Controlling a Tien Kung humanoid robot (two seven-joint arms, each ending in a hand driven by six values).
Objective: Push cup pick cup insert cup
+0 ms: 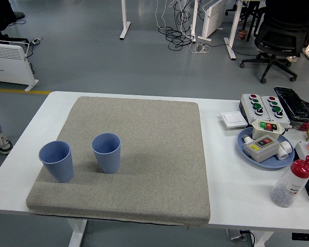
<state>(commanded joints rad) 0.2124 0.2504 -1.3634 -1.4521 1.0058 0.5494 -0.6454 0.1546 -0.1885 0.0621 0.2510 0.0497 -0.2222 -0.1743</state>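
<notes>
Two blue cups stand upright on the grey mat [144,154], at its near-left part: the left cup [56,160] by the mat's left edge, the right cup [106,152] just beside it, apart. The left robot hand is only partly in view, the right not at all, so their state cannot be told. Right of the mat sits a blue plate [247,153] of white plastic bottles and containers.

White table [226,198] with grey mat [144,154], blue plate [245,149], bottle [291,184]

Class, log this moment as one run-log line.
two blue ribbed plastic cups: upright, apart | grey felt mat: under both | robot hands: left partly visible, right not visible
</notes>
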